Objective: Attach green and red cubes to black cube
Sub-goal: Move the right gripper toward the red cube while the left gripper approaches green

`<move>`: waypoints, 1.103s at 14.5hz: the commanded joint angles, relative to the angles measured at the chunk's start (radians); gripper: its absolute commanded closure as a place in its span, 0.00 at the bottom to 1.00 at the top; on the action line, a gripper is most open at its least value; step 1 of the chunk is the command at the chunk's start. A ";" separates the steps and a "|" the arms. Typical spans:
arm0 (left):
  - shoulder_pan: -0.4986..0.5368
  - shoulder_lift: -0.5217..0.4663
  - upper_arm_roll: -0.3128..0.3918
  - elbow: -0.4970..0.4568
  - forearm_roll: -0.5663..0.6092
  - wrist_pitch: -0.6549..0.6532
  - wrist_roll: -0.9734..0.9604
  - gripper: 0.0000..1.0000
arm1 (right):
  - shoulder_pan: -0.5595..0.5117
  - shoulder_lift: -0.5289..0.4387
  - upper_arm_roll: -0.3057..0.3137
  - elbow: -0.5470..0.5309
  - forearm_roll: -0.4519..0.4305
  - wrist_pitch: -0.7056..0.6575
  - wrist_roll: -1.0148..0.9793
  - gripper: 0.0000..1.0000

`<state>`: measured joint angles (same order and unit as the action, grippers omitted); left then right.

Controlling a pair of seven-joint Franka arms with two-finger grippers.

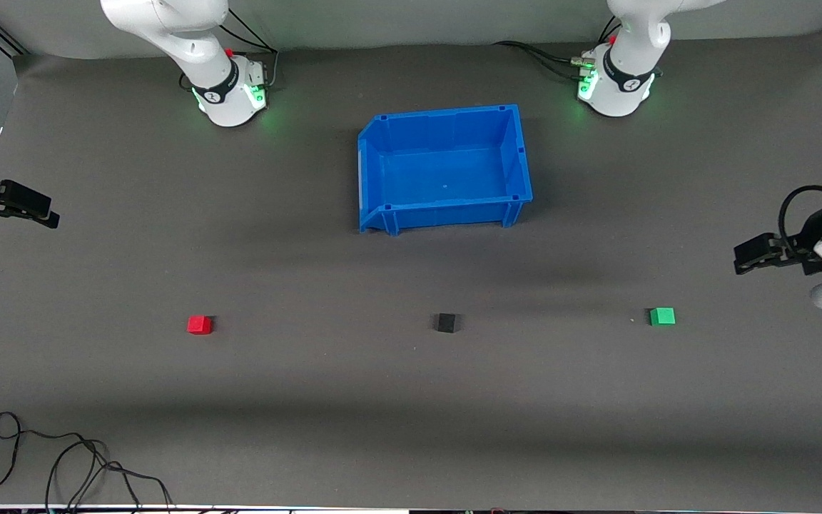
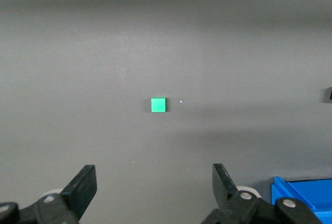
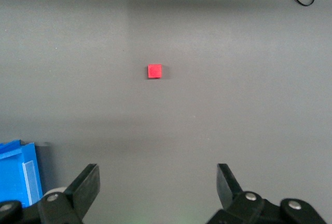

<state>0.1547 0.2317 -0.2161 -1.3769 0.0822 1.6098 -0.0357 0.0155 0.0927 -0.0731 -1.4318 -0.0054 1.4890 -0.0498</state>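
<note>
— Where did the cubes sit?

— I saw the small matte black cube (image 1: pixel 446 323) on the grey worktop (image 1: pixel 311 400), between the small red cube (image 1: pixel 199 325) and the small green cube (image 1: pixel 663 316), all well apart and nearer the camera than the blue plastic bin (image 1: pixel 444 168).

— And the arms?

— My left gripper (image 2: pixel 154 187) hung over its end near the green cube, fingers wide; my right gripper (image 3: pixel 157 185) over the other end, fingers wide too, both holding nothing.

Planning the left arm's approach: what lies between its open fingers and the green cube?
Nothing: the left wrist view shows only bare grey table between the left gripper and the green cube.
</note>
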 commanded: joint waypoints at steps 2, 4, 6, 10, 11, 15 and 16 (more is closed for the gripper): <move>0.006 -0.097 0.004 -0.088 0.005 0.022 0.019 0.01 | 0.006 0.013 0.001 0.025 -0.011 -0.021 0.007 0.00; 0.031 -0.095 0.003 -0.087 0.005 0.024 0.020 0.01 | 0.000 0.019 0.001 0.021 -0.011 -0.021 -0.007 0.00; 0.031 -0.097 0.003 -0.087 0.005 0.021 0.023 0.01 | -0.003 0.041 -0.001 0.021 -0.008 -0.022 -0.004 0.00; 0.011 -0.080 0.029 -0.096 0.005 0.033 0.022 0.01 | -0.011 0.056 -0.004 0.014 -0.008 -0.024 -0.005 0.00; -0.013 -0.075 0.058 -0.100 -0.002 0.042 0.023 0.01 | -0.011 0.068 -0.002 0.014 -0.008 -0.024 -0.004 0.00; -0.126 -0.065 0.176 -0.125 -0.012 0.070 0.023 0.01 | 0.000 0.149 0.001 0.013 -0.001 -0.003 -0.007 0.00; -0.122 -0.058 0.176 -0.125 -0.015 0.068 0.007 0.00 | 0.003 0.177 0.002 0.007 -0.001 0.029 -0.007 0.00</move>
<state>0.0594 0.1776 -0.0739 -1.4870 0.0805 1.6656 -0.0278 0.0124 0.2057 -0.0746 -1.4390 -0.0050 1.4841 -0.0498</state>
